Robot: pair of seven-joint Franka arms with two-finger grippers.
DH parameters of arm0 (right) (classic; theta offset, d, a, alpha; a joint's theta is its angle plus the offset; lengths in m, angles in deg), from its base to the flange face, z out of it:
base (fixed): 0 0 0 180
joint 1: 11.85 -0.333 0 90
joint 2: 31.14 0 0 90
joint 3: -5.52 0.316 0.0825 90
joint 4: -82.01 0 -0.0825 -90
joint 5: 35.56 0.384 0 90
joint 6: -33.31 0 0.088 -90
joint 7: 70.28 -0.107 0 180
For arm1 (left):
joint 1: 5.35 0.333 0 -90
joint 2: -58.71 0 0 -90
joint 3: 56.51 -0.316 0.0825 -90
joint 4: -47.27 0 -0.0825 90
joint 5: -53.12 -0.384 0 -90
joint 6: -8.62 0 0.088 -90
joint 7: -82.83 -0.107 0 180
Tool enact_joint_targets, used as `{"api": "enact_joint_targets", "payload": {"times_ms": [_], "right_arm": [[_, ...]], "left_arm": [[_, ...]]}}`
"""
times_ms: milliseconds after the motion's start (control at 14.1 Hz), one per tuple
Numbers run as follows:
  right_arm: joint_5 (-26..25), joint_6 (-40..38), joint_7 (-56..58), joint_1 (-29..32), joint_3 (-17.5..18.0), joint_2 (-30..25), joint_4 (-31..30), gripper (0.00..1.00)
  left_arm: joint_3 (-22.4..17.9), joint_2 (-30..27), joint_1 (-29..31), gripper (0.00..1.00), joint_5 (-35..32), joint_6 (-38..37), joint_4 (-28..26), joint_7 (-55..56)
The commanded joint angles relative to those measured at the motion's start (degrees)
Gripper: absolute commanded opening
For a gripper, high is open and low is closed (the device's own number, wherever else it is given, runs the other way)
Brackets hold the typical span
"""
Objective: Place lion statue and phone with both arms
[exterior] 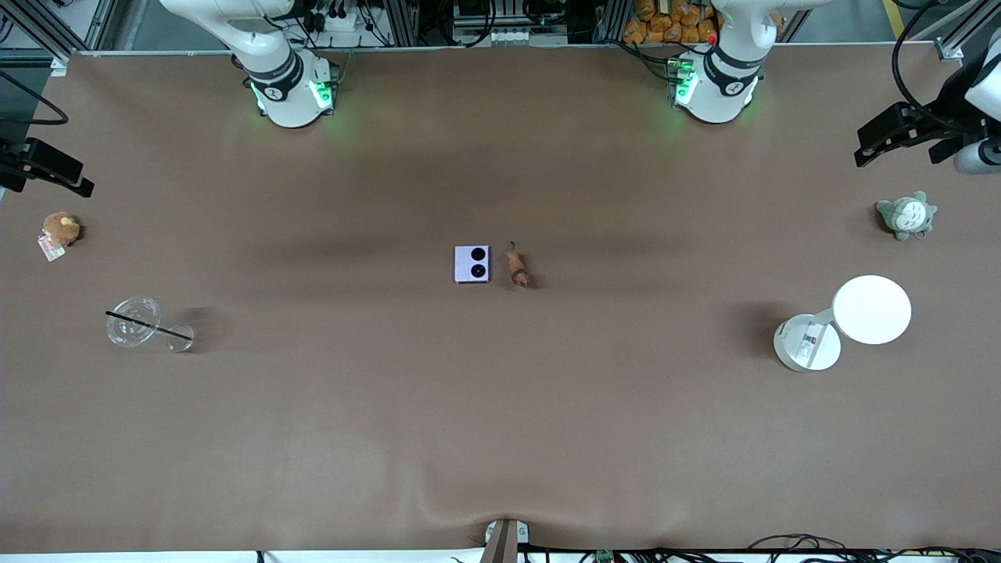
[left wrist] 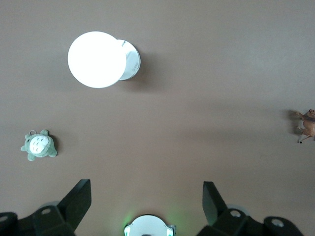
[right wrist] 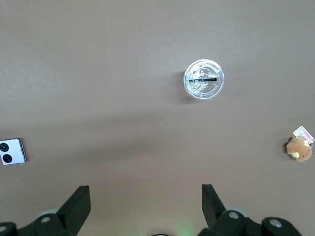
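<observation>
The pale lavender phone (exterior: 472, 263) lies flat at the table's middle, its two black camera circles up. It also shows in the right wrist view (right wrist: 12, 151). The tiny reddish-brown lion statue (exterior: 517, 268) lies right beside it, toward the left arm's end, and shows at the edge of the left wrist view (left wrist: 309, 125). My left gripper (left wrist: 146, 189) is open and empty, high over the left arm's end of the table (exterior: 899, 133). My right gripper (right wrist: 145, 194) is open and empty, high over the right arm's end (exterior: 47, 168). Both are far from the two objects.
A grey-green plush toy (exterior: 905, 216) and a white round-topped stand (exterior: 872, 309) sit at the left arm's end. A brown plush with a tag (exterior: 61, 229) and a clear cup with a black straw (exterior: 134, 320) sit at the right arm's end.
</observation>
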Motion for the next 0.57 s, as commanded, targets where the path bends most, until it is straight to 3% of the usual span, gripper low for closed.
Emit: {"api": "enact_joint_targets", "payload": {"times_ms": [0, 498], "right_arm": [[-1.0, -0.1, 0.4, -0.1, 0.2, 0.7, 1.2, 1.00], [-0.9, -0.5, 0.4, 0.2, 0.2, 0.6, 1.1, 1.00]], "left_arm": [[1.1, 0.4, 0.0, 1.00, -1.2, -1.4, 1.4, 0.4], [2.8, 1.7, -0.5, 1.00, -2.6, -1.5, 2.6, 1.1]]}}
